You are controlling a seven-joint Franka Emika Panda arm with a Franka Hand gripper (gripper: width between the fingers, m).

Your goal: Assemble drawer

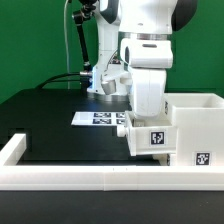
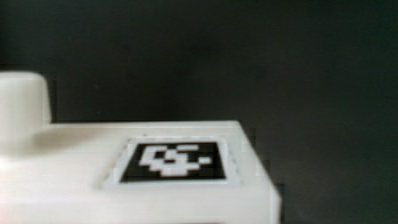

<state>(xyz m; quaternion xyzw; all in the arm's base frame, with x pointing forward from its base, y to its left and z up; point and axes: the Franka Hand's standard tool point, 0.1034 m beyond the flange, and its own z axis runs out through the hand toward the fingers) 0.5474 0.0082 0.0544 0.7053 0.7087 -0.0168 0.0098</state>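
The drawer's large white housing (image 1: 196, 122) stands at the exterior view's right, with a tag low on its front. A smaller white tray (image 1: 152, 140) with a square tag sits against the housing's left side, just behind the rail. My gripper (image 1: 138, 122) is lowered right at this tray, and its fingertips are hidden by the hand and the tray. In the wrist view the tray's tagged face (image 2: 175, 160) fills the lower part, very close. A rounded white part (image 2: 22, 110) rises beside it. No fingers show there. A second tray shows low in the housing, under the first.
The long low white rail (image 1: 90, 176) edges the table's front. The marker board (image 1: 100, 118) lies flat on the black table behind the gripper. A black stand with cables (image 1: 82, 50) rises at the back.
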